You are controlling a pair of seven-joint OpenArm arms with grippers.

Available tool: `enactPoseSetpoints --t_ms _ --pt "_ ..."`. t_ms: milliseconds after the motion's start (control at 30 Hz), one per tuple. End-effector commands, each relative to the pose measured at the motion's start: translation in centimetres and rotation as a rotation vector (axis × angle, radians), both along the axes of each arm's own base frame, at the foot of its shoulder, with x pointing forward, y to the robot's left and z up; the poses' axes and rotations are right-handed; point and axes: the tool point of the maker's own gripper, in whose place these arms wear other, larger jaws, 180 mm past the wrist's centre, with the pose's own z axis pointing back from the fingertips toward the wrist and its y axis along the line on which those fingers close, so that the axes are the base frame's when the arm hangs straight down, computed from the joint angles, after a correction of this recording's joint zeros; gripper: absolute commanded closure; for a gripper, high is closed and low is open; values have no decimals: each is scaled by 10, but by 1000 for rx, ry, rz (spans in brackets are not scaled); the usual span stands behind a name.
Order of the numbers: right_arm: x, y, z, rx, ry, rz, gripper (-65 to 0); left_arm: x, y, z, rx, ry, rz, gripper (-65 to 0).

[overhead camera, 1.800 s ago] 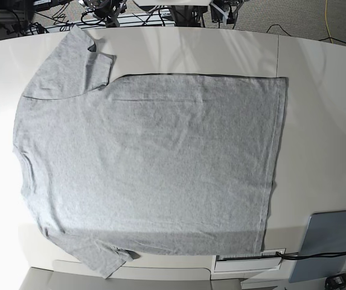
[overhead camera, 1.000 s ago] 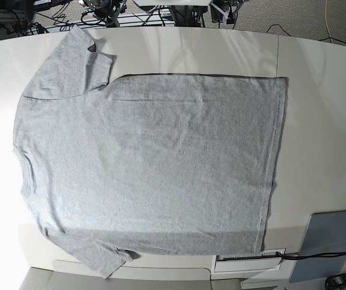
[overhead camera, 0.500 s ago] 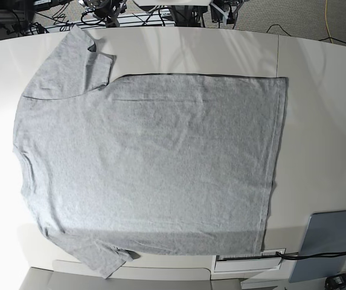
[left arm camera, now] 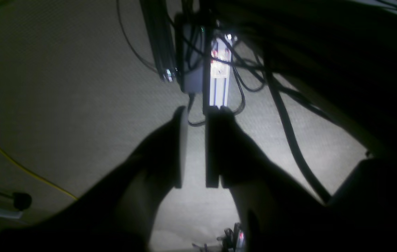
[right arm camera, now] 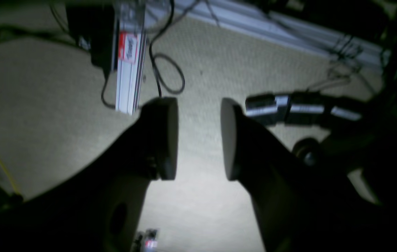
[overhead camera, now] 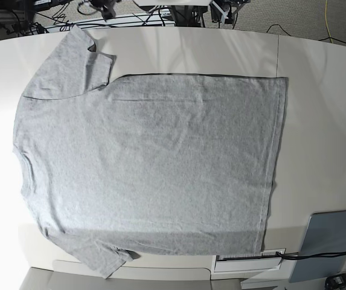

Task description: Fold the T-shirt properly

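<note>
Nothing on the T-shirt moved; left fingers narrowly apart, right fingers wider, both empty.

the white table carries the grey t-shirt, spread flat with its plain side up, neck toward the view's left and hem toward the right. one sleeve lies near the far edge, the other reaches the near edge. a grey flat pad lies on the near right corner, apart from the shirt.
</note>
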Motion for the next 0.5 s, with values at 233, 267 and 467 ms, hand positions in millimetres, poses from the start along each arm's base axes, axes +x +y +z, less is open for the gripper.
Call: enactPoseSetpoints --t_ms 233,267,467 --pt "-40 -42 25 25 17 -35 -209 -40 0 27 -39 -37 -31 -108" --pt "-46 -45 29 24 19 -20 -209 -44 2 32 -34 -33 -35 -108" --pt "-69 -61 71 56 20 36 -209 -57 25 68 14 -55 -71 -108"
